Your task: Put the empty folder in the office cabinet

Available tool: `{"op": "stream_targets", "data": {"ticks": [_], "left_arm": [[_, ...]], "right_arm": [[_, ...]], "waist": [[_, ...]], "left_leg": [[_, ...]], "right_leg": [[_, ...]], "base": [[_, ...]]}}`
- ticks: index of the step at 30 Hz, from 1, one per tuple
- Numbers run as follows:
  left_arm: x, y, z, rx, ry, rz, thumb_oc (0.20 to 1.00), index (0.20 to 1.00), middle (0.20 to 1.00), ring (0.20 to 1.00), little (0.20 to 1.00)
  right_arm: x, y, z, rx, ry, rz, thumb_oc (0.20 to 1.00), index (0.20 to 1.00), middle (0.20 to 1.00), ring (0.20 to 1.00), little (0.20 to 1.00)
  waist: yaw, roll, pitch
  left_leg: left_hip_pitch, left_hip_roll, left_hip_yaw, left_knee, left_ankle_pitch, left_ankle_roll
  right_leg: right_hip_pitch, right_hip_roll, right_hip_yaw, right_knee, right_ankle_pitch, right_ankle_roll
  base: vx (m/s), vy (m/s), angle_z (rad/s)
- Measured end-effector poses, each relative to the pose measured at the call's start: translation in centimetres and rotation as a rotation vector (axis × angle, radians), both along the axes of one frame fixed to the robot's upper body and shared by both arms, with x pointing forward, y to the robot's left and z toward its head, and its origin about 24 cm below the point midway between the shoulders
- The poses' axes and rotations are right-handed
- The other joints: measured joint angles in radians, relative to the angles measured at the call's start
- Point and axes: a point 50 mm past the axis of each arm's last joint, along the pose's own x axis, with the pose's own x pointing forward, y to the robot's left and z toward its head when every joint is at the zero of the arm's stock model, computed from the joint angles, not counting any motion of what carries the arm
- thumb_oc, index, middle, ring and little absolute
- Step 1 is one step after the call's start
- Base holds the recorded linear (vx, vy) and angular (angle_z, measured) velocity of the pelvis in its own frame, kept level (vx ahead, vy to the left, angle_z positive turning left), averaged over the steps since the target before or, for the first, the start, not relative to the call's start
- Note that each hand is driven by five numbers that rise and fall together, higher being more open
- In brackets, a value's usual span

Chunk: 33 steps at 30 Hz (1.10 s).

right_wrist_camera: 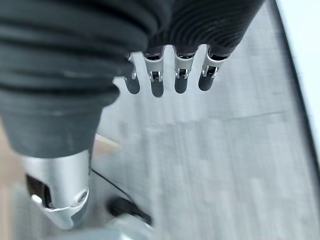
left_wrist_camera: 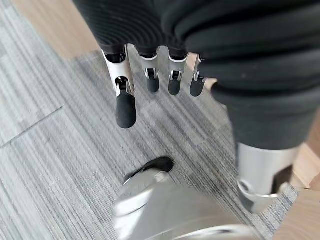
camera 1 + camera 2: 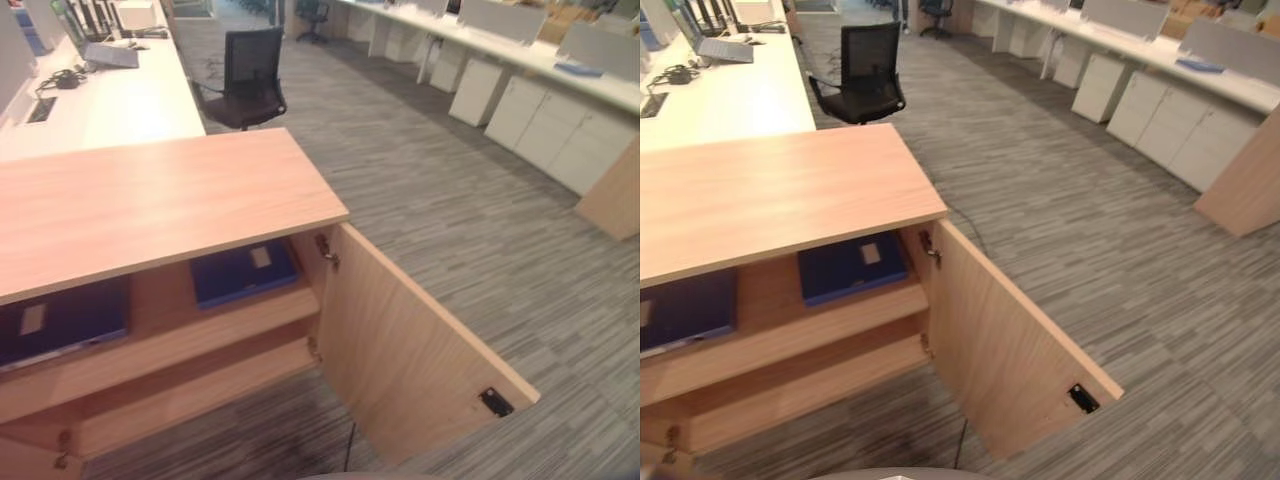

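A dark blue folder [image 3: 243, 271] with a small pale label is seen lying flat on the upper shelf [image 3: 170, 345] of the office cabinet [image 3: 160, 205], just inside the open door [image 3: 405, 350]. A second dark blue folder [image 3: 62, 318] lies on the same shelf further to the left, partly under the cabinet's wooden top. Which of the two is the empty one cannot be told. Either is judged to be light, flat and fairly stiff, with a smooth cover that may slip; it would best be pinched at its front edge or spine.

The left hand [image 2: 150, 75] and the right hand [image 1: 170, 75] are both seen hanging over the grey carpet [image 3: 470, 220], fingers straight and relaxed, with nothing held. An office chair [image 3: 245, 80] stands beyond the cabinet beside a long white tabletop [image 3: 110, 100].
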Motion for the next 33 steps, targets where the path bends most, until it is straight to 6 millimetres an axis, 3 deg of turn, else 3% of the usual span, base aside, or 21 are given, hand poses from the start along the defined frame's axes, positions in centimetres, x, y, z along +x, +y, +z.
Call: {"op": "stream_targets", "data": {"ticks": [2,5,6,7,12,13,15,16,19,20,21,22,23,24,25,27,28,29,30,31,33], "left_arm": [[1.0,-0.4,0.0,-0.016,-0.023,-0.01,1.0,1.0,1.0,1.0,1.0],[2.4,-0.5,0.3,-0.018,-0.047,-0.054,1.0,1.0,1.0,1.0,1.0],[2.5,-0.6,0.3,-0.02,-0.052,-0.063,1.0,1.0,1.0,1.0,1.0],[2.5,-0.4,0.3,-0.019,-0.058,-0.066,1.0,1.0,1.0,1.0,1.0],[2.2,0.7,0.6,0.0,-0.046,-0.064,1.0,1.0,1.0,1.0,1.0],[2.0,0.9,0.7,0.0,-0.04,-0.064,1.0,1.0,1.0,1.0,1.0],[1.9,1.3,0.8,0.008,-0.034,-0.076,1.0,1.0,1.0,1.0,1.0],[2.0,2.1,1.1,0.028,-0.029,-0.09,1.0,1.0,1.0,1.0,1.0],[2.6,4.3,2.2,0.076,-0.043,-0.092,1.0,1.0,1.0,1.0,1.0],[3.0,4.9,2.6,0.09,-0.056,-0.092,1.0,1.0,1.0,1.0,1.0],[3.2,5.4,2.9,0.103,-0.064,-0.089,1.0,1.0,1.0,1.0,1.0],[2.5,4.0,2.0,0.078,-0.041,-0.075,1.0,1.0,1.0,1.0,1.0],[2.7,2.3,1.3,0.036,-0.044,-0.083,1.0,1.0,1.0,1.0,1.0],[2.9,1.8,1.2,0.02,-0.051,-0.088,1.0,1.0,1.0,1.0,1.0],[3.0,2.0,1.3,0.029,-0.046,-0.097,1.0,1.0,1.0,1.0,1.0],[3.1,5.0,2.6,0.097,-0.047,-0.09,1.0,1.0,1.0,1.0,1.0],[2.0,6.9,3.4,0.14,-0.023,-0.076,1.0,1.0,1.0,1.0,1.0],[1.9,7.0,3.4,0.144,-0.021,-0.075,1.0,1.0,1.0,1.0,1.0],[1.0,7.6,3.6,0.153,-0.006,-0.059,1.0,1.0,1.0,1.0,1.0],[0.1,7.5,3.3,0.14,0.014,-0.055,1.0,1.0,1.0,1.0,1.0],[0.3,6.8,3.0,0.113,0.01,-0.079,1.0,1.0,1.0,1.0,1.0]], "right_arm": [[0.8,-1.3,0.5,-0.037,-0.025,-0.011,1.0,1.0,1.0,1.0,1.0],[1.3,-1.8,0.7,-0.049,-0.036,-0.008,1.0,1.0,1.0,1.0,1.0],[1.7,-1.7,0.7,-0.047,-0.046,-0.005,1.0,1.0,1.0,1.0,1.0],[1.7,-1.3,0.6,-0.035,-0.045,-0.005,1.0,1.0,1.0,1.0,1.0],[1.7,-1.0,0.5,-0.027,-0.061,-0.046,1.0,1.0,1.0,1.0,1.0],[0.9,-1.4,0.5,-0.035,-0.05,-0.081,1.0,1.0,1.0,1.0,1.0],[0.6,-2.7,1.0,-0.064,-0.057,-0.133,1.0,1.0,1.0,1.0,1.0],[1.1,-5.0,2.1,-0.118,-0.112,-0.223,1.0,1.0,1.0,1.0,1.0],[1.1,-7.6,3.4,-0.188,-0.177,-0.359,1.0,1.0,1.0,1.0,1.0],[1.2,-8.1,3.7,-0.198,-0.186,-0.367,1.0,1.0,1.0,1.0,1.0],[2.0,-8.5,4.1,-0.208,-0.207,-0.362,1.0,1.0,1.0,1.0,1.0],[4.5,-10.1,5.4,-0.245,-0.274,-0.349,1.0,1.0,1.0,1.0,1.0],[5.0,-10.7,6.0,-0.265,-0.296,-0.341,1.0,1.0,1.0,1.0,1.0],[6.0,-10.9,6.4,-0.265,-0.329,-0.338,1.0,1.0,1.0,1.0,1.0],[5.4,-11.6,6.7,-0.285,-0.326,-0.366,1.0,1.0,1.0,1.0,1.0],[5.1,-13.1,7.9,-0.331,-0.349,-0.358,1.0,1.0,1.0,1.0,1.0],[5.4,-13.7,8.4,-0.349,-0.349,-0.337,1.0,1.0,1.0,1.0,1.0],[5.5,-13.8,8.5,-0.351,-0.354,-0.333,1.0,1.0,1.0,1.0,1.0],[6.6,-14.6,9.6,-0.376,-0.385,-0.284,1.0,1.0,1.0,1.0,1.0],[8.2,-15.2,10.9,-0.396,-0.43,-0.197,1.0,1.0,1.0,1.0,1.0],[8.7,-17.0,13.0,-0.457,-0.461,-0.172,1.0,1.0,1.0,1.0,1.0]], "waist": [[-0.01,0.055,0.005],[-0.011,0.066,0.018],[-0.008,0.067,0.02],[-0.004,0.066,0.025],[-0.012,0.033,0.042],[-0.025,0.025,0.049],[-0.035,0.025,0.058],[-0.055,0.031,0.061],[-0.064,0.02,0.07],[-0.072,0.012,0.077],[-0.068,0.028,0.1],[-0.058,0.066,0.106],[-0.043,0.088,0.094],[-0.025,0.067,0.091],[-0.018,0.052,0.071],[-0.011,-0.008,0.021],[-0.014,-0.034,-0.008],[-0.018,-0.035,-0.012],[-0.024,-0.024,-0.03],[-0.024,0.019,-0.053],[-0.023,0.068,-0.073]], "left_leg": [[0.03,-0.003,-0.001,-0.064,0.013,0.019],[0.026,-0.039,0.014,-0.072,0.043,0.048],[0.02,-0.046,0.025,-0.075,0.042,0.061],[0.021,-0.056,0.04,-0.075,0.04,0.065],[-0.002,-0.094,0.062,-0.078,0.048,0.096],[-0.004,-0.108,0.066,-0.072,0.057,0.104],[0.006,-0.125,0.083,-0.073,0.07,0.113],[0.008,-0.128,0.11,-0.077,0.076,0.127],[0.031,-0.143,0.147,-0.1,0.087,0.145],[0.026,-0.147,0.162,-0.097,0.102,0.16],[0.022,-0.134,0.184,-0.102,0.106,0.178],[0.008,-0.099,0.231,-0.104,0.098,0.206],[0.017,-0.09,0.232,-0.103,0.102,0.208],[0.029,-0.093,0.228,-0.117,0.109,0.2],[0.026,-0.1,0.217,-0.117,0.112,0.195],[-0.005,-0.091,0.199,-0.118,0.148,0.144],[-0.004,-0.064,0.199,-0.118,0.166,0.089],[-0.004,-0.059,0.199,-0.118,0.169,0.083],[-0.008,-0.006,0.204,-0.117,0.191,0.044],[-0.014,0.052,0.206,-0.108,0.213,0.02],[-0.053,0.105,0.112,-0.074,0.225,0.005]], "right_leg": [[-0.037,0.001,0.007,0.008,0.025,0.005],[-0.077,-0.034,0.018,0.034,0.042,0.025],[-0.094,-0.049,0.016,0.051,0.039,0.034],[-0.11,-0.075,-0.006,0.082,0.018,0.065],[-0.169,-0.121,-0.002,0.129,0.031,0.096],[-0.176,-0.132,-0.004,0.13,0.043,0.118],[-0.183,-0.141,0.011,0.146,0.057,0.133],[-0.189,-0.147,0.025,0.145,0.071,0.148],[-0.179,-0.156,0.041,0.121,0.099,0.185],[-0.18,-0.17,0.018,0.11,0.114,0.225],[-0.184,-0.185,-0.028,0.122,0.113,0.267],[-0.222,-0.3,-0.099,0.4,0.054,0.268],[-0.198,-0.382,-0.097,0.51,0.023,0.268],[-0.092,-0.462,-0.02,0.525,-0.001,0.314],[-0.015,-0.478,0.049,0.481,-0.005,0.356],[0.139,-0.448,0.073,0.189,0.007,0.361],[0.215,-0.402,0.029,0.051,-0.02,0.34],[0.222,-0.396,0.027,0.036,-0.025,0.339],[0.252,-0.334,0.029,-0.044,-0.053,0.33],[0.238,-0.267,0.064,-0.056,-0.056,0.312],[0.211,-0.191,0.062,-0.025,-0.076,0.254]], "base": [[-0.12,0.175,-0.15],[-0.08,0.112,-0.12],[-0.13,0.141,-0.23],[-0.15,0.176,-0.27],[-0.1,0.113,-0.18],[-0.19,0.176,-0.2],[-0.18,0.156,-0.32],[-0.15,0.119,-0.5],[-0.18,0.081,-0.35],[-0.24,0.038,-0.21],[-0.16,0.026,-0.61],[-0.18,-0.051,-0.82],[-0.05,-0.084,-0.7],[-0.09,-0.176,-0.19],[-0.06,-0.176,-0.05],[-0.01,-0.312,0.02],[0.01,-0.452,0.02],[-0.01,-0.39,-0.19],[-0.01,-0.291,-0.39],[-0.03,-0.299,-0.52],[-0.05,-0.334,-0.08]]}}
